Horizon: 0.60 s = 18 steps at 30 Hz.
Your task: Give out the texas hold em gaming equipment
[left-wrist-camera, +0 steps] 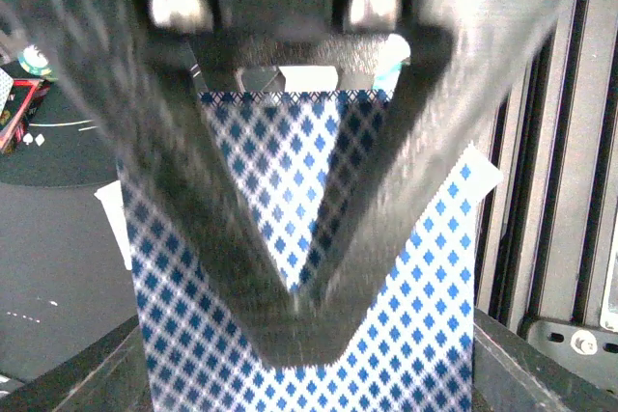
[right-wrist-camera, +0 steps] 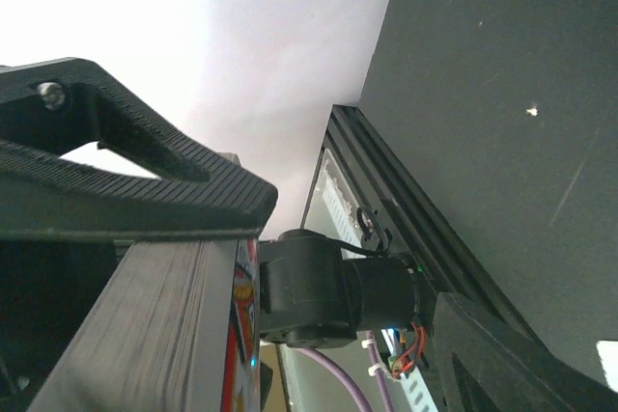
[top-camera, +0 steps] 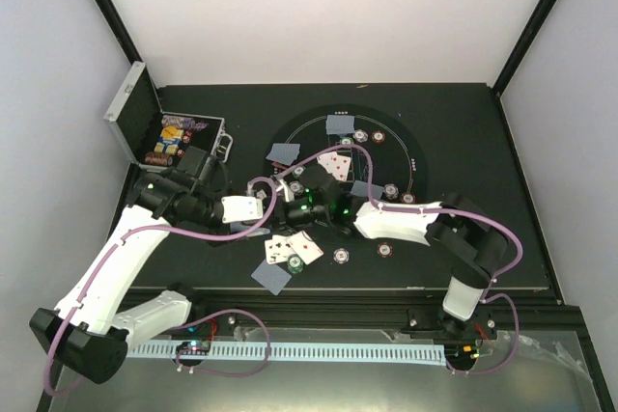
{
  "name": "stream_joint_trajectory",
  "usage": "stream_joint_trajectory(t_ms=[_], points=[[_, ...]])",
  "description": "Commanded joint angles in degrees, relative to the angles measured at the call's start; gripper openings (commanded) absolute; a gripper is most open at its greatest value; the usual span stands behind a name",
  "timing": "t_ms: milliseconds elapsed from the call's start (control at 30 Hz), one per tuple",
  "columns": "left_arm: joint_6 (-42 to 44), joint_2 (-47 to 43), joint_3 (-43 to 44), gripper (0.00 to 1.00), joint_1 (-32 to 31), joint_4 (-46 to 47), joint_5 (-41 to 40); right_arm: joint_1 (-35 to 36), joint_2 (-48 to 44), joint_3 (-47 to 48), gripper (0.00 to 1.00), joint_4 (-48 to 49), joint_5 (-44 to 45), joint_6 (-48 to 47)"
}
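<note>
The left arm (top-camera: 116, 258) rises from its base at the near left, bends at the elbow and reaches right. The left gripper (left-wrist-camera: 299, 330) has both fingers (left-wrist-camera: 217, 238) pinched together in a V on a playing card (left-wrist-camera: 425, 306). The right arm (top-camera: 406, 222) folds at its elbow and stretches left, so the two wrists nearly meet. The right gripper (top-camera: 307, 209) clamps a stack of cards (right-wrist-camera: 154, 325), with one finger (right-wrist-camera: 145, 180) pressed along its top.

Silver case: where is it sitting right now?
In the top view, the case stands open at the far left of the table, left of the round mat and just beyond the left arm.
</note>
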Motion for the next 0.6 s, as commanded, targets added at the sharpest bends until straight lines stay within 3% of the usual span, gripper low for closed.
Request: stream_joint_trajectory(t_ms=[0, 300, 567], points=[[0.59, -0.65, 2.74, 0.02, -0.17, -1.22, 0.64, -3.34, -1.96, -4.87, 0.68, -5.63, 1.80, -3.18], [0.53, -0.68, 2.35, 0.01, -0.17, -0.58, 0.27, -4.53, -6.30, -7.50, 0.56, -6.25, 1.32, -4.45], [0.22, -0.56, 1.56, 0.01, -0.17, 0.29, 0.03, -4.57, -10.59, -6.83, 0.31, -7.39, 1.66, -4.58]])
